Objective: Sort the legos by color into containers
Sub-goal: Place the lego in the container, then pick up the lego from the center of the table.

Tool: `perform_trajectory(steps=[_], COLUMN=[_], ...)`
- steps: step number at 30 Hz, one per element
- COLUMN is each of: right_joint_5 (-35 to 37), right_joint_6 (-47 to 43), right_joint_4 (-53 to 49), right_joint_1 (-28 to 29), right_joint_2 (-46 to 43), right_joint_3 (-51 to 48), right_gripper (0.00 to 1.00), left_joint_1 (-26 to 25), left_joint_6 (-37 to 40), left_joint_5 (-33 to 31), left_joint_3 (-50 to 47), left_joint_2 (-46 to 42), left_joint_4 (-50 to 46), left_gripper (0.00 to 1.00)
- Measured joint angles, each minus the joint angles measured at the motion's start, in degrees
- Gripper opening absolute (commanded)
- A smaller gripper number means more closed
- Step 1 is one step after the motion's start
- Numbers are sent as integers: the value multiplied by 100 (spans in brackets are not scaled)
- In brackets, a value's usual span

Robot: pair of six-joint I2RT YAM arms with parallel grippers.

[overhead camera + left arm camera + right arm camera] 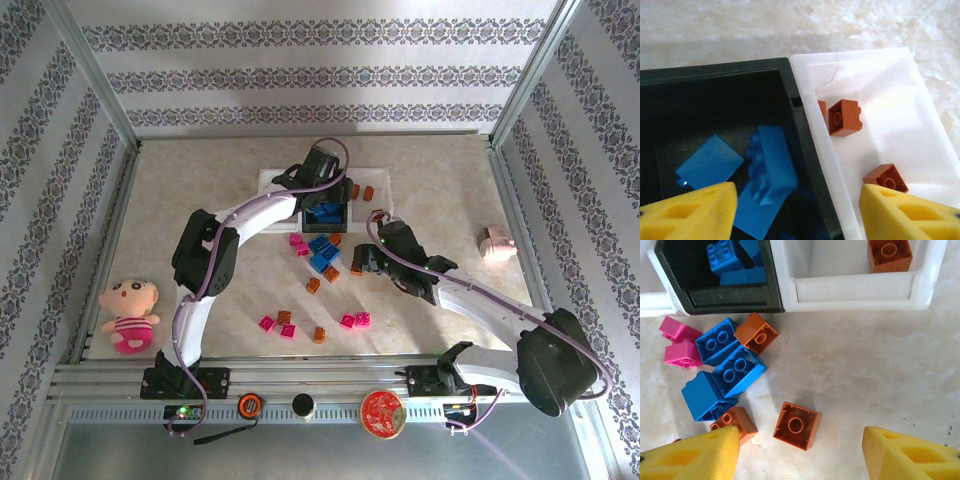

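Mostly unsorted: small studded plastic legos (322, 250) in bright blue, magenta and orange-brown lie on the beige marbled table (200, 180). A tight cluster sits just in front of the containers (272, 184), and a looser row lies nearer the arm bases. The containers are three shallow rectangular trays, side by side at far centre. The black middle tray (801, 135) holds blue bricks; the right white translucent tray (920, 105) holds orange-brown ones. Over the wall between those two trays hangs the left gripper (797, 212), yellow fingers (690, 210) set apart, nothing between them. Beside the cluster hovers the right gripper (800, 455), likewise parted and empty, one upturned orange-brown brick (796, 425) just ahead of its gap. Stuffed doll in striped top (128, 312) at the table's left edge; pale pink lump (495, 243) at the right.
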Motion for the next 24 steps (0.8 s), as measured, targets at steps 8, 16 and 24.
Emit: perform_trajectory(steps=[8,16,24], right_joint_5=[-20,-37,-35], right_joint_6=[107,129,149], right_joint_4=[131,348,415], right_joint_1=[170,190,201], right_joint_2=[535,1244,2028], right_joint_3=[2,157,501], right_gripper=[66,66,62], left_joint_1=[2,7,17], left_joint_6=[-256,-708,-962], left_joint_5=[46,83,-83], left_joint_3=[-2267,-5099,-6717], left_joint_2=[-2061,-4240,-6072], left_joint_4=[752,1593,1539], left_gripper=[78,84,100])
